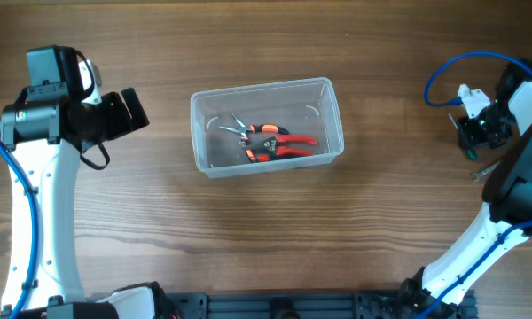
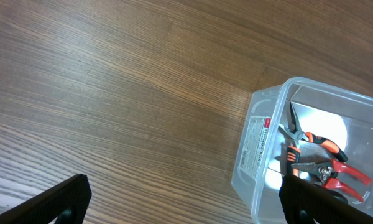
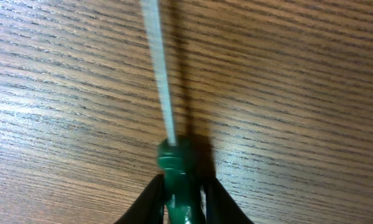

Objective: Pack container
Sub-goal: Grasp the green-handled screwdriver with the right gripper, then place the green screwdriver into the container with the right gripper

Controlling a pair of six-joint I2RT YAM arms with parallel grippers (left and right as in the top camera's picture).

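The clear plastic container [image 1: 264, 87] stands mid-table and shows at the right of the left wrist view [image 2: 256, 143]. Inside it lie red-handled pliers [image 1: 293, 142] [image 2: 345, 174] and pliers with orange and black handles [image 1: 264, 131] [image 2: 320, 140]. My left gripper [image 1: 129, 111] [image 2: 186, 208] is open and empty, to the left of the container, its right finger near the container's corner. My right gripper [image 1: 472, 146] [image 3: 180, 202] is at the far right, shut on the green handle of a screwdriver [image 3: 174, 168], low over the wood. Its metal shaft [image 3: 158, 68] points away from the fingers.
The wooden table [image 1: 248, 230] also bears a small metal tool near my right gripper. A blue cable [image 1: 443, 75] loops by the right arm. The arm bases stand at the front edge.
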